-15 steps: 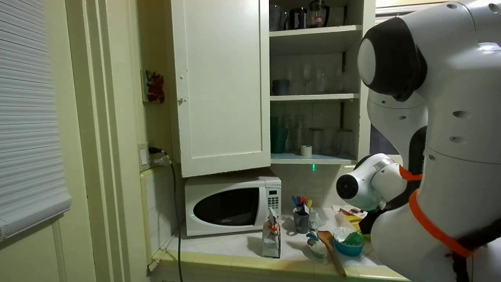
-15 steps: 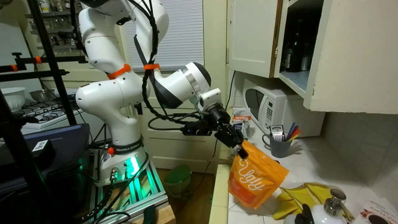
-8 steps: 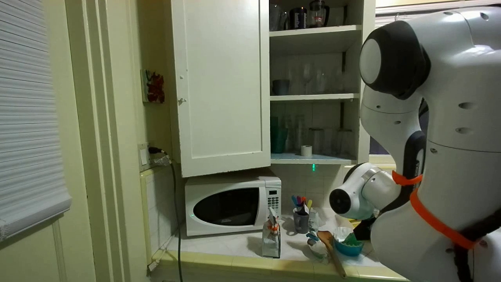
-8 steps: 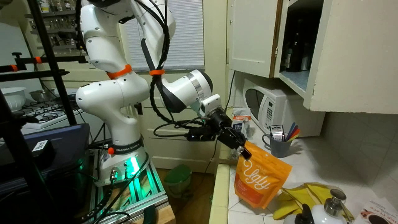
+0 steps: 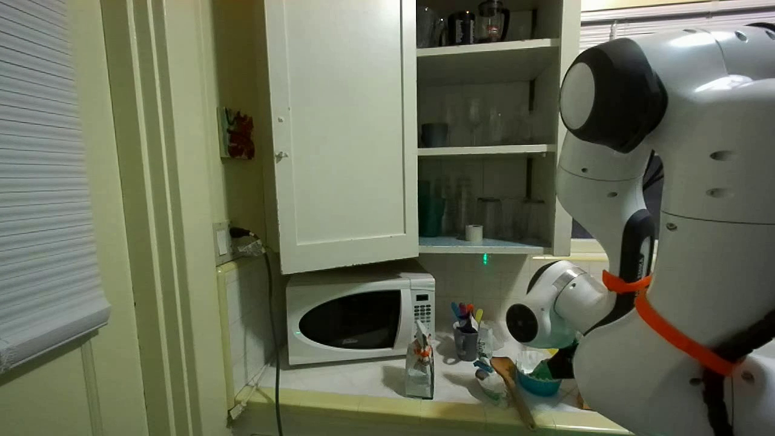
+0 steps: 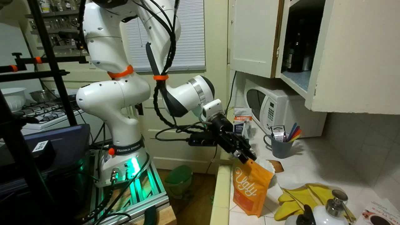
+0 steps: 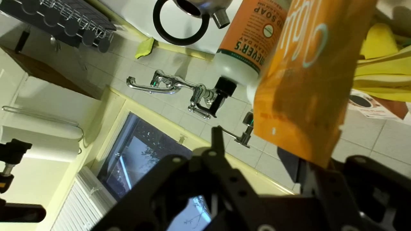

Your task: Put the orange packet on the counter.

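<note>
The orange packet point(image 6: 251, 190), with white lettering, stands nearly upright on the pale counter point(image 6: 312, 167) close to its front edge. My gripper point(image 6: 247, 156) is just above the packet's top edge. In the wrist view the gripper point(image 7: 252, 144) is open, its fingers well apart. The packet point(image 7: 305, 93) is at the right there, its top edge in front of one finger and hiding that fingertip; whether they touch I cannot tell. In an exterior view the counter point(image 5: 357, 381) shows, but the arm hides the gripper and most of the packet.
Yellow gloves point(image 6: 300, 200), a soap pump point(image 6: 336, 206) and a grey mug point(image 6: 281, 147) stand near the packet. A teal bowl point(image 5: 539, 384), a wooden spoon point(image 5: 513, 390), a silver bag point(image 5: 419, 369) and a microwave point(image 5: 357, 321) are along the counter. Cabinets point(image 6: 359, 56) overhang it.
The arm has moved lower. The packet hung tilted from the gripper before; now the gripper is open and the packet stands more upright, turned and shifted toward the counter's front edge.
</note>
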You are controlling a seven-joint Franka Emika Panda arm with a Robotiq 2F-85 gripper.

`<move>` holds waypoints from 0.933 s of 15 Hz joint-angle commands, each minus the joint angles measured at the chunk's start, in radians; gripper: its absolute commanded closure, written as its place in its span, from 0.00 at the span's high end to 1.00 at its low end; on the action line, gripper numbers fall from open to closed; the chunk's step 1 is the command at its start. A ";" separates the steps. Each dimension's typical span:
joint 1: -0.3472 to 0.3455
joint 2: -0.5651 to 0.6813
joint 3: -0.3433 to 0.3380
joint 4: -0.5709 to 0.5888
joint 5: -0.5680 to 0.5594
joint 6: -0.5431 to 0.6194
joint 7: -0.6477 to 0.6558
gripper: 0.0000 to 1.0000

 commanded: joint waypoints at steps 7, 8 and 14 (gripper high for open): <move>0.358 -0.217 -0.499 0.007 -0.124 0.444 -0.050 1.00; 0.384 -0.268 -0.552 0.002 -0.166 0.520 -0.072 1.00; 0.457 -0.487 -0.869 0.002 -0.467 1.029 -0.199 1.00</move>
